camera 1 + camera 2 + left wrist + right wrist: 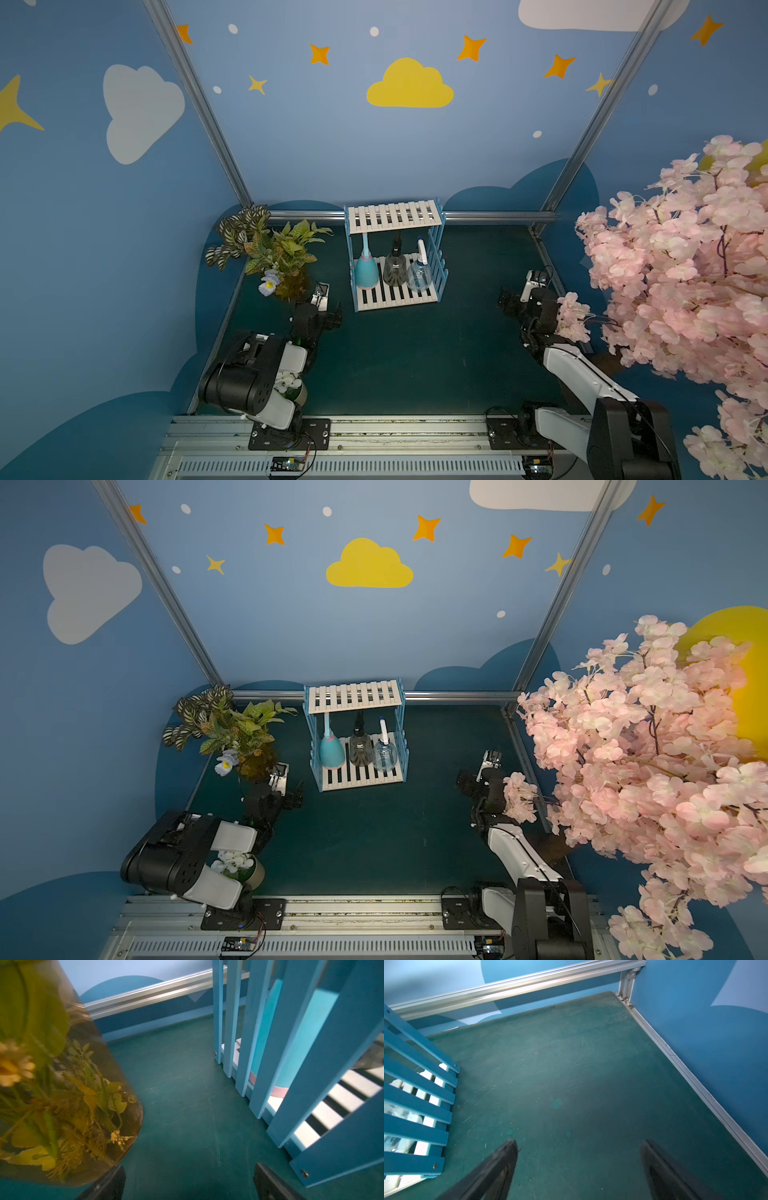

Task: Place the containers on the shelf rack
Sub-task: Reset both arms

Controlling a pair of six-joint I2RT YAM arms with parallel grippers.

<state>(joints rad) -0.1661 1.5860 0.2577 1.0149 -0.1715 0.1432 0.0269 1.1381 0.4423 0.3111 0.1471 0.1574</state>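
Standing on the slatted shelf rack [395,297], three cone-shaped containers [395,270]; left pincer [190,1167], right pincer [579,1142] apart.

The small two-tier rack of white slats and light blue picket sides [394,216] is parked at the back middle of the dark green table mat [415,365]. Lined up upright on its lower shelf: opaque light blue cone spray bottle with pink trim [366,274] at left, smoky black spray bottle [395,270] in the middle, clear spray bottle [418,275] at right. Leafy potted plants [270,249] are set left of the rack, a pink blossom tree [685,257] far right.
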